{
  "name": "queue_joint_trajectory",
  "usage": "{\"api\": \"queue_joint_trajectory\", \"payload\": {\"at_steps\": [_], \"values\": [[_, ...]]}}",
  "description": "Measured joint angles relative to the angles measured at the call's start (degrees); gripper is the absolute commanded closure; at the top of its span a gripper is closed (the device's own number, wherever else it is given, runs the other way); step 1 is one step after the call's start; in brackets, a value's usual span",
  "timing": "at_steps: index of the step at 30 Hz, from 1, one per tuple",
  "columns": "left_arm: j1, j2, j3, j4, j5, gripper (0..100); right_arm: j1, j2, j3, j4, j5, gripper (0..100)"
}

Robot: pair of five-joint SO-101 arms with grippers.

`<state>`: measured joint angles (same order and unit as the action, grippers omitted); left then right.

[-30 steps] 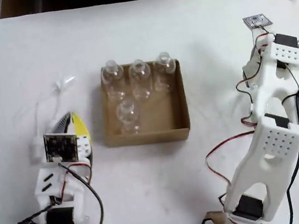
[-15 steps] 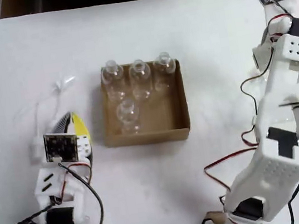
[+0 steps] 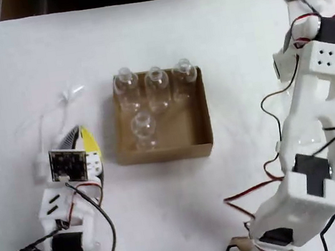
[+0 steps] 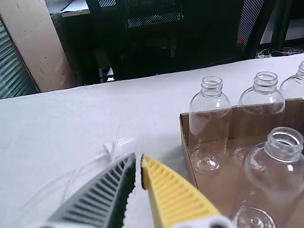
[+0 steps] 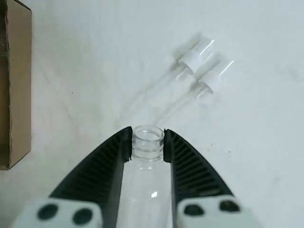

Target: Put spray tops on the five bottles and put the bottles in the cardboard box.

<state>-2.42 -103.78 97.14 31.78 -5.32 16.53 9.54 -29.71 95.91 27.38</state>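
Four capless bottles [image 3: 156,89] upright in box [image 3: 198,135]; fifth [image 5: 147,140] outside, maybe lifted.

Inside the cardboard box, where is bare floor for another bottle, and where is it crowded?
Free: the cardboard box's near-right corner, bordered by the front bottle and the right wall. Crowded: the far wall, lined by three bottles.

Four open-necked clear bottles [image 3: 156,89] stand in the cardboard box [image 3: 188,132], three in a row, one apart.
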Motion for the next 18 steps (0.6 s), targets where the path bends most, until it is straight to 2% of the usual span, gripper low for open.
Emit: {"api": "queue_joint_trajectory", "payload": {"at_steps": [9, 18], "values": [[0.0, 0.0, 0.0, 0.0, 0.0, 98, -0.44, -10.37, 5.27, 0.97, -2.64, 98.3], [0.0, 0.0, 0.0, 0.0, 0.0, 98, -8.7, -30.24, 20.4, 0.97, -6.68, 98.3]]}}
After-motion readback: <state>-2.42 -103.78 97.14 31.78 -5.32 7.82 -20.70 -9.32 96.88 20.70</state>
